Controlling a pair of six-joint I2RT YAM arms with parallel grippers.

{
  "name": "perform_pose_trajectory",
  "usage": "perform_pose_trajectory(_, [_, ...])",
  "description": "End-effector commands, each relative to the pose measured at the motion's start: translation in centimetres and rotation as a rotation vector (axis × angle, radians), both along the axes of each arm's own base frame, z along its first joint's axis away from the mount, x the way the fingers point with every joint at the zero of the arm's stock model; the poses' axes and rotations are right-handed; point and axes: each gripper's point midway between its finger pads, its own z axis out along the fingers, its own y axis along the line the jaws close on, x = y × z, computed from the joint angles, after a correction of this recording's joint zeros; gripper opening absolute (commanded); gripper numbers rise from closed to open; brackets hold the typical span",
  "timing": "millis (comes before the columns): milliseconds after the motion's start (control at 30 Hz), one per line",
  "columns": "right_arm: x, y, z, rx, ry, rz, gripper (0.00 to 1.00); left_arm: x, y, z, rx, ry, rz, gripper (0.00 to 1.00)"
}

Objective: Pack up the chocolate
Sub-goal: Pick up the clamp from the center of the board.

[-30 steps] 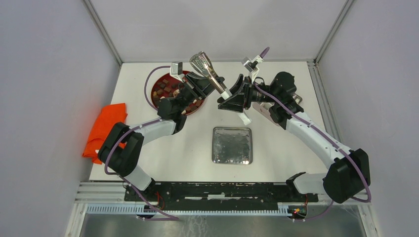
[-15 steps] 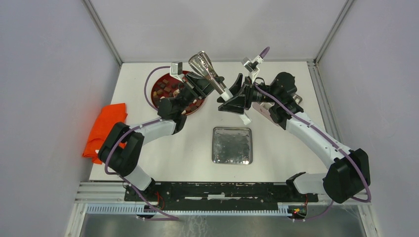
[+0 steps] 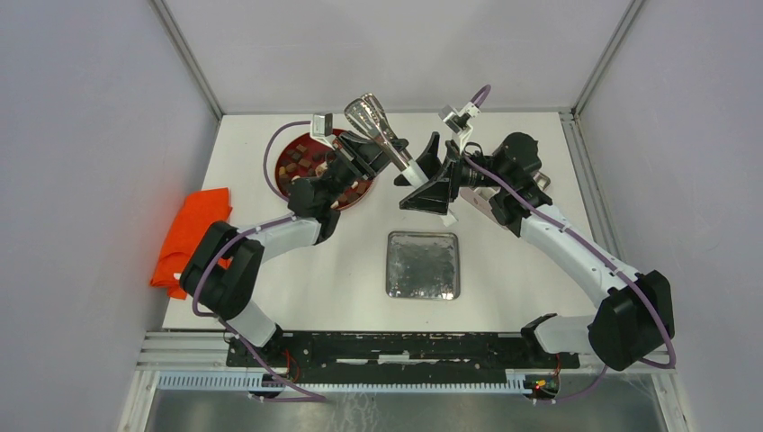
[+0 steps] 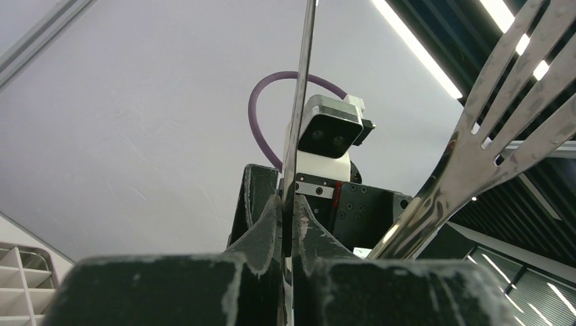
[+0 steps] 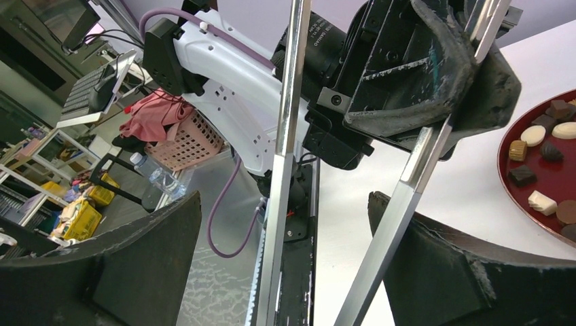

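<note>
- Over the last second the right pincer [image 3: 421,175] has opened wide. The slotted head of the tongs [image 3: 365,112] has sprung open a little. Nothing else on the table has shifted.
- The left pincer is clamped on one arm of the tongs, held off the table with the head raised beyond its tips. In the left wrist view that arm runs edge-on between the closed fingers, and the other arm springs free to one side.
- The right pincer is apart, its fingers straddling both tong arms at the handle end. I cannot tell whether either finger touches metal.
- Judgement: a handover or regrasp. Gripping one arm keeps the tongs steady yet sprung open, so the right pincer can close across both and work them.
- The chocolate [image 3: 301,162] lies loose on the red plate [image 5: 562,178], below and behind the left pincer.
- The grid box [image 4: 17,268] sits under the wrist behind the right pincer. The corner in view holds no piece, so packing looks not yet begun.
- A clear square tray [image 3: 392,265] lies near, below both pincers on the base side. An orange cloth [image 3: 189,234] lies well apart, beyond the left arm.
</note>
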Motion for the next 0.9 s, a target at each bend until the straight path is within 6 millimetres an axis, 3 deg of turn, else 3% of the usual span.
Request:
perform_pose_trajectory(0, [-0.2, 0.4, 0.1, 0.007, -0.019, 0.019, 0.98, -2.6, 2.1, 3.8, -0.148, -0.165, 0.015, 0.02])
perform_pose_trajectory(133, [0.0, 0.4, 0.1, -0.004, -0.034, 0.008, 0.91, -2.5, 2.0, 3.6, -0.147, -0.161, 0.017, 0.02])
perform_pose_trajectory(333, [0.1, 0.4, 0.2, -0.007, -0.043, 0.000, 0.60, -2.4, 2.0, 3.6, -0.145, -0.156, 0.020, 0.02])
perform_pose_trajectory(433, [0.1, 0.4, 0.2, -0.007, -0.040, -0.003, 0.50, -2.5, 1.9, 3.6, -0.145, -0.158, 0.018, 0.02])
perform_pose_trajectory(733, [-0.2, 0.3, 0.7, 0.002, -0.048, 0.007, 0.48, -2.5, 2.0, 3.5, -0.146, -0.149, 0.012, 0.03])
perform_pose_trajectory(867, [-0.6, 0.2, 1.3, 0.019, -0.053, 0.024, 0.51, -2.4, 2.1, 3.3, -0.150, -0.130, 0.009, 0.14])
